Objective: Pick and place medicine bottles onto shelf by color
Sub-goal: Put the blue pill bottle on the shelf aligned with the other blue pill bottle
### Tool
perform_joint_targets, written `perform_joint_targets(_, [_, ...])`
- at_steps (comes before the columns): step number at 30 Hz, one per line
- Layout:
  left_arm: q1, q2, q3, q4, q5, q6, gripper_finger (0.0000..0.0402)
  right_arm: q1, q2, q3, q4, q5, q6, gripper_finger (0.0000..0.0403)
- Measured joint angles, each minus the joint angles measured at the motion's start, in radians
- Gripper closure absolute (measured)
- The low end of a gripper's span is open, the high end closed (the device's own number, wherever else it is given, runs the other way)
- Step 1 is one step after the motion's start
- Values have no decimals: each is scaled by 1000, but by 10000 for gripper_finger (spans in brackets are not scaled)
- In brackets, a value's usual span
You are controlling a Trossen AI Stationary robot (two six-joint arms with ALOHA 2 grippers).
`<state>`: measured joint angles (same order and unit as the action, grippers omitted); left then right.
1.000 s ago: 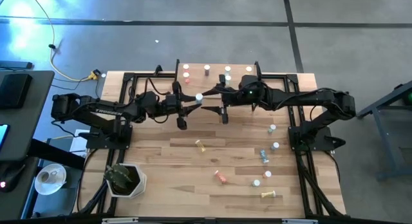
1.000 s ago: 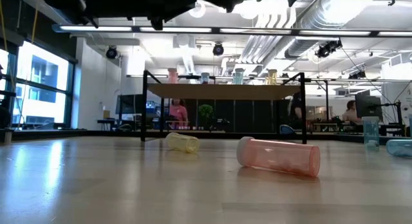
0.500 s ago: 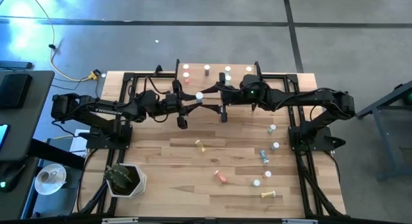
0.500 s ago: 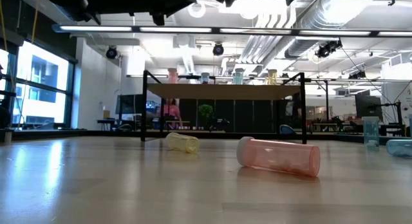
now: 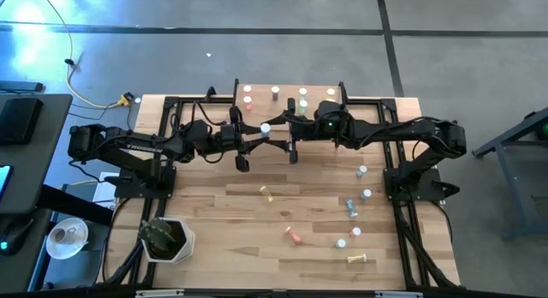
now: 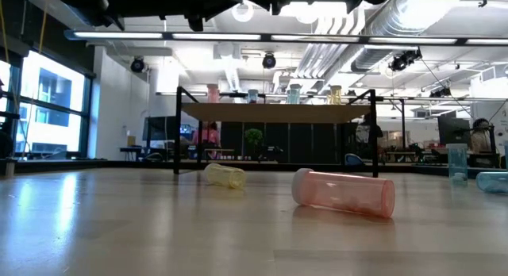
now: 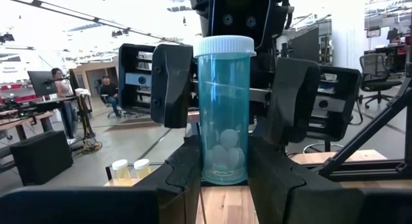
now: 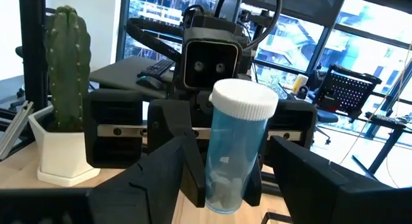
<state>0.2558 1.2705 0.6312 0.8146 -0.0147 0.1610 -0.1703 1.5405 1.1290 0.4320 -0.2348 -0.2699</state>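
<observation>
Surface: wooden tabletop [image 5: 257, 221] — open office behind.
Blue bottle [image 7: 223, 111]: upright, clamped in left gripper [image 7: 222, 179].
Right gripper [image 8: 222, 185]: spread wide — flanking the bottle.

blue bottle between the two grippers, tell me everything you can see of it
The blue bottle is a clear, blue-tinted plastic cylinder with a white ribbed cap, holding a few pale round pieces near its base. It stands upright in the air near the shelf, clamped low on its body by the shut left gripper. The right gripper faces it, its open fingers either side, not gripping.
</observation>
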Motion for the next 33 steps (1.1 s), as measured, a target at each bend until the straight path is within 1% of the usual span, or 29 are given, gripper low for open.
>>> perform_joint_targets(4, [0,0,0,-2,0,0,307,0,-3,0,1,0,-1,197])
perform_joint_targets(13, [0,0,0,-2,0,0,307,0,-3,0,0,0,-1,273])
perform_joint_targets(18, [0,0,0,-2,0,4,300,0,-3,0,0,0,1,301])
perform_joint_targets(21, [0,0,0,-2,-1,4,298,0,-3,0,-1,0,1,309])
perform_joint_targets(28, [-1,0,0,-6,-35,4,296,-1,-3,0,-2,4,0,311])
perform_joint_targets(33, [0,0,0,-33,-44,34,288,-5,-3,-1,-11,33,-1,312])
